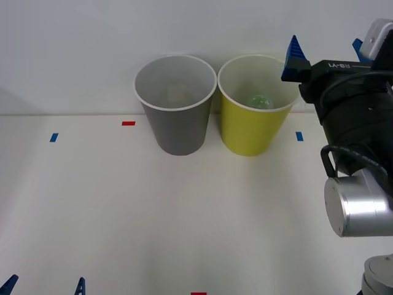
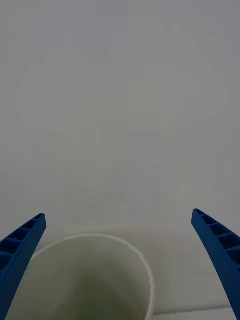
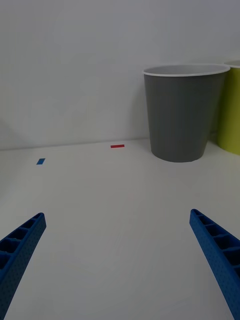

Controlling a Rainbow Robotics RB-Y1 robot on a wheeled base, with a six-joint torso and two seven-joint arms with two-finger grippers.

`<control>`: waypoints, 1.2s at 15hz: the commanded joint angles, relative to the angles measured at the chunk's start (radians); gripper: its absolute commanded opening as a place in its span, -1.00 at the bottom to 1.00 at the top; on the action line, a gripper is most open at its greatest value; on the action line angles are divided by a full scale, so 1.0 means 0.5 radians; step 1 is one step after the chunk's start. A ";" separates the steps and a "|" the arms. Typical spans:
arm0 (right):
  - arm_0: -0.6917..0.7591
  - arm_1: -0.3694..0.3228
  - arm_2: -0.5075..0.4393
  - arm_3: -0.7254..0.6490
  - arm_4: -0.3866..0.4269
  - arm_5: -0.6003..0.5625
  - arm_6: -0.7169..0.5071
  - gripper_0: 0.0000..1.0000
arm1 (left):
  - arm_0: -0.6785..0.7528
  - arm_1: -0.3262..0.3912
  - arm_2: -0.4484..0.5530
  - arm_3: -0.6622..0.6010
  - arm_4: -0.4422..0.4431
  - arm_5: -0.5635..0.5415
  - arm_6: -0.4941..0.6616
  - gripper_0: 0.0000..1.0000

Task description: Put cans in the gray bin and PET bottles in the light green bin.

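Front view: looks forward and down from above the arms, taking in the white table [image 1: 123, 221], the gray bin [image 1: 176, 104] and the light green bin [image 1: 253, 104] side by side against the wall.

Left wrist view: sits low near the tabletop, faces level toward the wall, catches the gray bin [image 3: 182, 112] and an edge of the light green bin [image 3: 231, 107] from the side, farther off; shares both bins with the front view.

Right wrist view: hangs close above the light green bin's rim [image 2: 142, 262], facing the wall.
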 commanded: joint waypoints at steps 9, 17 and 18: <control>0.601 -0.111 0.086 -0.143 0.008 -0.481 -0.015 1.00 | 0.000 0.000 0.000 0.000 0.000 0.000 0.000 1.00; 1.006 -0.212 0.015 0.231 0.121 -1.309 -0.058 1.00 | 0.000 0.000 0.000 0.000 0.000 0.000 0.000 1.00; 1.012 -0.215 0.000 0.296 0.152 -1.407 -0.067 1.00 | 0.000 0.000 0.000 0.000 0.000 0.000 0.000 1.00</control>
